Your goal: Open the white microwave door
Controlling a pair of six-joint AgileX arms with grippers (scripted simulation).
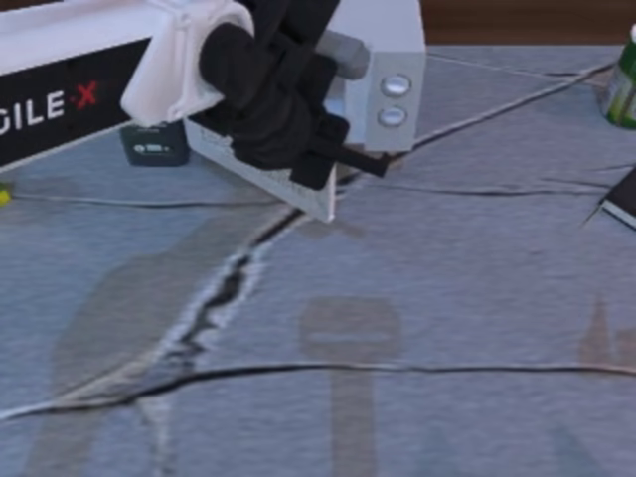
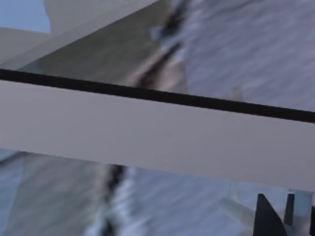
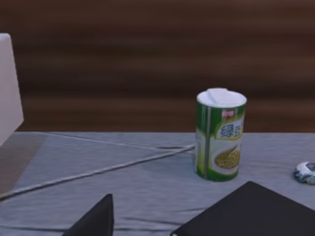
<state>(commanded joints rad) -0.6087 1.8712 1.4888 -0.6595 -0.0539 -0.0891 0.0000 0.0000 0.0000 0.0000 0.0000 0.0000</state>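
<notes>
The white microwave (image 1: 383, 40) stands at the back of the table, its two silver knobs (image 1: 395, 85) facing forward. The door (image 1: 268, 179) is swung out at an angle from its left hinge. My left gripper (image 1: 363, 159) reaches over the microwave and is shut beside the door near its free edge. In the left wrist view the door (image 2: 147, 128) runs across as a broad white band, with the dark fingertips (image 2: 268, 219) close together just below it. My right gripper (image 1: 621, 199) is parked at the table's right edge, open (image 3: 177, 206) and empty.
A green can (image 1: 624, 84) (image 3: 220, 135) stands at the back right. A small dark device (image 1: 154, 144) sits left of the open door. A yellow bit (image 1: 4, 196) shows at the left edge. A tiny toy car (image 3: 306, 172) lies to the right of the can.
</notes>
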